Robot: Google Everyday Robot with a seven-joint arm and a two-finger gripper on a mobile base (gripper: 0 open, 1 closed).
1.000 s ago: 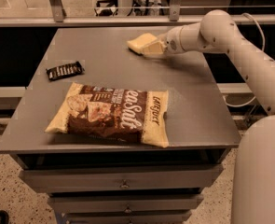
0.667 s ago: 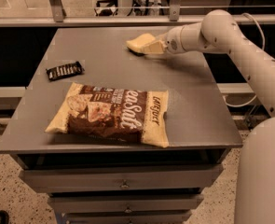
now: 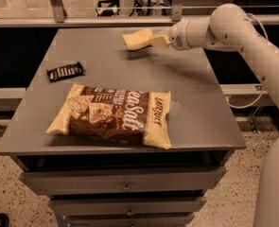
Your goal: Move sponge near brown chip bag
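Note:
The pale yellow sponge (image 3: 135, 39) hangs a little above the far part of the grey table (image 3: 196, 112), with its shadow on the surface below it. My gripper (image 3: 154, 40) reaches in from the right at the end of the white arm and is shut on the sponge's right end. The brown chip bag (image 3: 113, 115) lies flat near the table's front edge, dark brown with cream-yellow ends and white "Sea Salt" script. The sponge is well behind the bag, apart from it.
A small black ribbed candy bar wrapper (image 3: 65, 71) lies at the table's left side. Drawers (image 3: 125, 181) sit under the tabletop. A rail and metal posts (image 3: 56, 4) run behind the table's far edge. The white arm (image 3: 252, 41) spans the right side.
The gripper has moved up with the sponge, which now sits slightly higher over the table. The chip bag and the candy wrapper have not moved.

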